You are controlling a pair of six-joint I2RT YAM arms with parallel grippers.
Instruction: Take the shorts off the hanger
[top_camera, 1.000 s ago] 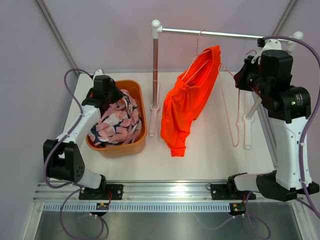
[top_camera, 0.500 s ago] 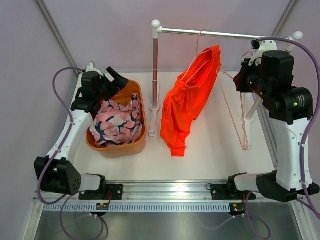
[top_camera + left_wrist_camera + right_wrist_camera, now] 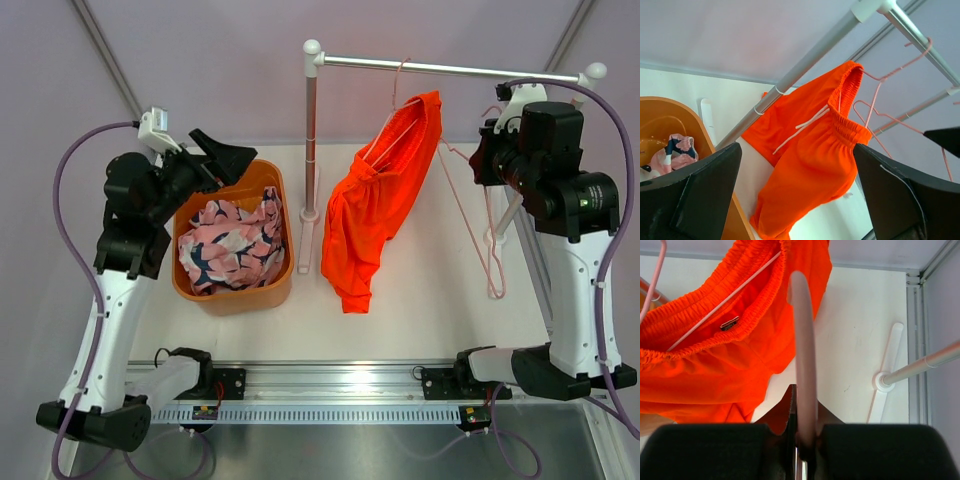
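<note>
**Orange shorts on the rail, patterned pair in the tub**

We see the bright orange-red fabric shorts [image 3: 375, 210] hanging on a thin pink wire hanger [image 3: 397, 90]. Its hook sits over the silver metal rail [image 3: 450, 69] at the far middle of the scene. The waistband is up by the rail. The white drawstring shows in the left wrist view, and the legs droop towards the white surface [image 3: 420, 310].

The pink shorts with a navy-and-white pattern [image 3: 232, 245] lie crumpled inside the rounded orange plastic tub [image 3: 240, 300]. The tub stands on the left, just beside the white upright post [image 3: 311, 130] that carries the rail.

The left gripper [image 3: 228, 158] hangs above the tub's far rim. Its jaws are spread wide and hold nothing, and they face the orange-red pair.

The right gripper [image 3: 804, 432] is raised at the far right, near the rail's end. Its jaws are clamped on a second pink wire hanger [image 3: 803, 350]. That hanger carries no garment and slants down to the right of the orange-red shorts, apart from them.
</note>
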